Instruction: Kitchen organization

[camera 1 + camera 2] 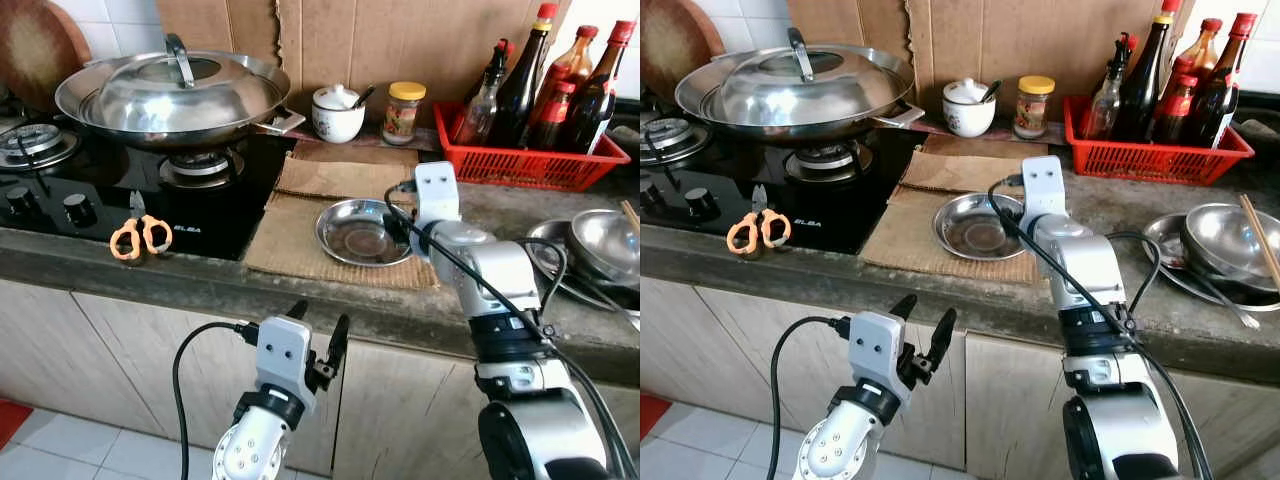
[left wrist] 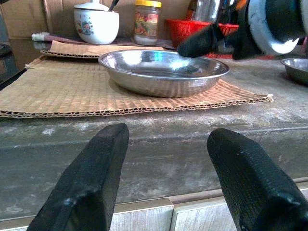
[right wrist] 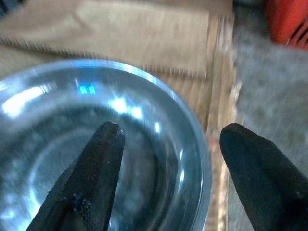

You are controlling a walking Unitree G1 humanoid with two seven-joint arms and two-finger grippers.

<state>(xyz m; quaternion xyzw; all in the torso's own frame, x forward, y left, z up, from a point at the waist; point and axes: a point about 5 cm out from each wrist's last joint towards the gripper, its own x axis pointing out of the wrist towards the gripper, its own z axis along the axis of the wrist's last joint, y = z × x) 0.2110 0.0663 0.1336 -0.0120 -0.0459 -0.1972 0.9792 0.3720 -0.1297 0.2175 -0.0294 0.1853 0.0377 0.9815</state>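
on the bench point(image 1: 520, 215), left to right: orange scissors point(image 1: 140, 236) on the black stove edge, lidded wok point(image 1: 170, 92) on the burner, then the steel dish point(image 1: 357, 232) on the cardboard mat point(image 1: 300, 235), red bottle basket point(image 1: 530, 155) and stacked steel bowls point(image 1: 600, 245) at far right. left pincer point(image 1: 318, 335) spread, empty, at bench-top height just in front of the bench edge, well short of the dish. right pincer point(image 3: 166, 178) spread, straddling the dish's near-right rim, one finger over the bowl, one outside; right arm clearly nearer. dish is round, no long axis. right wrist view gives the rim straddle; left wrist view shows a right fingertip point(image 2: 199, 42) just above the rim, contact unclear.
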